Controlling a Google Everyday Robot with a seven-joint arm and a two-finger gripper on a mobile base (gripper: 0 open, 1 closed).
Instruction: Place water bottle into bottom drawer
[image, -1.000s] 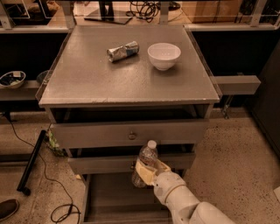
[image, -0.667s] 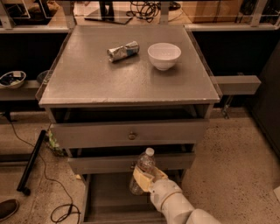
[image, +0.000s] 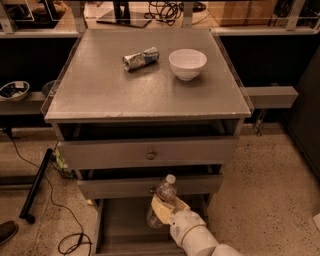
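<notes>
Camera view worries me: the bottom drawer (image: 117, 222) stands open, its flat grey floor hard, so a release from this height may topple the water bottle (image: 164, 194). It hangs upright over that tray, thin ribbed clear plastic, white cap, slippery between the tan fingers of the gripper (image: 166, 212), clamped on its lower body.

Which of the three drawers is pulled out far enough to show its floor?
The bottom drawer, lowest of the three; the upper drawers show only their fronts. The gripper holds the water bottle above it.
</notes>
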